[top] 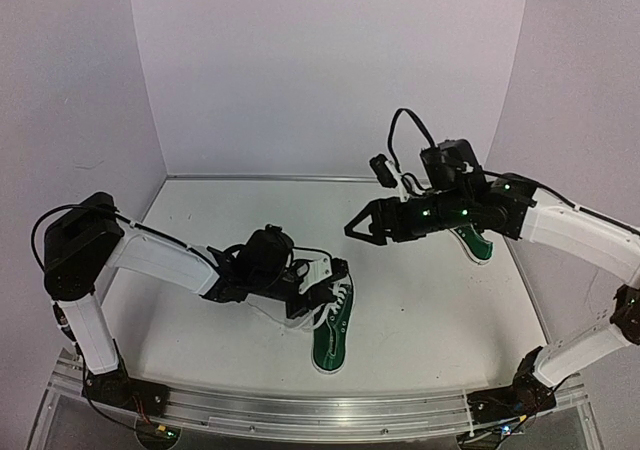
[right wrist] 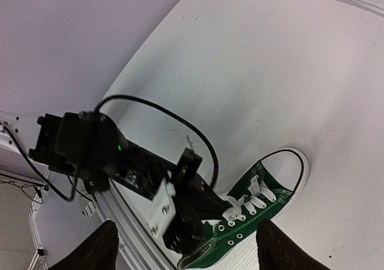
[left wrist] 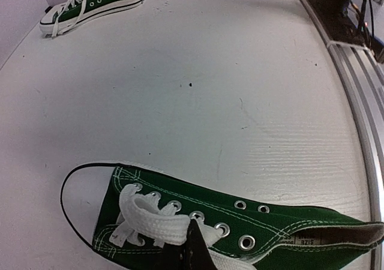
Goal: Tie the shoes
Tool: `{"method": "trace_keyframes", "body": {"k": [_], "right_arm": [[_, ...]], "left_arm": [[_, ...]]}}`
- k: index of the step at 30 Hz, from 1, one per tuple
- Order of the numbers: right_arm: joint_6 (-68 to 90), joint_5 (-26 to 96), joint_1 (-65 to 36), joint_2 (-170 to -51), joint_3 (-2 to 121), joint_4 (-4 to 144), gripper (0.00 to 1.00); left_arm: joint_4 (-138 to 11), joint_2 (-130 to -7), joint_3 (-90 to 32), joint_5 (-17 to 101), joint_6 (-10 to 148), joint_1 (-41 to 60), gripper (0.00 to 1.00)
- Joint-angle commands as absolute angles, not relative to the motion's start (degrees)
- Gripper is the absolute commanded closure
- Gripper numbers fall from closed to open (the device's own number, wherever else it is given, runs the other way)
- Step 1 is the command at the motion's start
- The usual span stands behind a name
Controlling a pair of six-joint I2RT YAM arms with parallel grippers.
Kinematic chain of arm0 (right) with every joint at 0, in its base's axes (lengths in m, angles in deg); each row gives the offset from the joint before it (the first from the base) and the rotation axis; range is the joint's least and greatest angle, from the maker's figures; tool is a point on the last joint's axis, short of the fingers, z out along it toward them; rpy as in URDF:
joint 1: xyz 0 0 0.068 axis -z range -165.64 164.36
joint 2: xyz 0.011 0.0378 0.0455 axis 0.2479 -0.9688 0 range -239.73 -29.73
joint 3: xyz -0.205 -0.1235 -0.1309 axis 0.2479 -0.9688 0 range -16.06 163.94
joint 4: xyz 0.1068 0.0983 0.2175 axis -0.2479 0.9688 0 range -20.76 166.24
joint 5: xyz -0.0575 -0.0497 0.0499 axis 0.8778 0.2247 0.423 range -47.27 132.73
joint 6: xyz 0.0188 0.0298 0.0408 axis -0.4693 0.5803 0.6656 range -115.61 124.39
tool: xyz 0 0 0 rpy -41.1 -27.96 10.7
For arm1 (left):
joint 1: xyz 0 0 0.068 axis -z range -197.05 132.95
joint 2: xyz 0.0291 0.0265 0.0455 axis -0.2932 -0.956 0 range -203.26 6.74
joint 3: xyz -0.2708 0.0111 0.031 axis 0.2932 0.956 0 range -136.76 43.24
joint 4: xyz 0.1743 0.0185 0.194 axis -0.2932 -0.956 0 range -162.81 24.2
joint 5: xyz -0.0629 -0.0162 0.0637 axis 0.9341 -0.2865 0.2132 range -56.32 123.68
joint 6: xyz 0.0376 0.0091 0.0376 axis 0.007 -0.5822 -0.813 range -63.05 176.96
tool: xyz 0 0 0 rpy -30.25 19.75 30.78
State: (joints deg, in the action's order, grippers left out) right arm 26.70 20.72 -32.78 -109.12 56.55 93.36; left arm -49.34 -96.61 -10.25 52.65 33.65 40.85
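One shoe (top: 330,342) at left pincer (top: 333,288)

White desk (top: 420,300), matt, lay bare over most of its width; the left wrist view showed fine ridged grain across the desk (left wrist: 210,54) toward the near side. One small dark speck (left wrist: 190,84) sat on it, mid-surface, with a faint thin scratch (left wrist: 242,105) near it to the right. Pale lavender walls enclosed three sides: back wall (top: 330,70), left wall (top: 60,90), right wall (top: 580,90). A grey seam strip (top: 330,177) ran where desk met back wall. A ribbed aluminium rail (top: 320,410) edged the near side, seen also along the right of the left wrist view (left wrist: 360,102).
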Motion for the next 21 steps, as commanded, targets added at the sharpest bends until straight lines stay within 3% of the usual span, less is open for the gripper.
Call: {"method": "trace_keyframes", "body": {"k": [1,9,21], "right_arm": [[23.4,23.8,-32.7,-103.0,52.0,90.6,0.30],[15.9,27.3,-35.8,-101.5,45.4,89.2,0.52],[-2.0,42.4,-52.3,-112.8,46.5,83.2,0.68]], "left_arm": [[-44.9,-95.3,-10.8,60.4,45.2,37.6,1.00],[-42.9,-98.3,-13.1,64.0,52.6,34.2,1.00],[-47.0,-102.0,-16.9,66.8,55.0,33.5,1.00]]}}
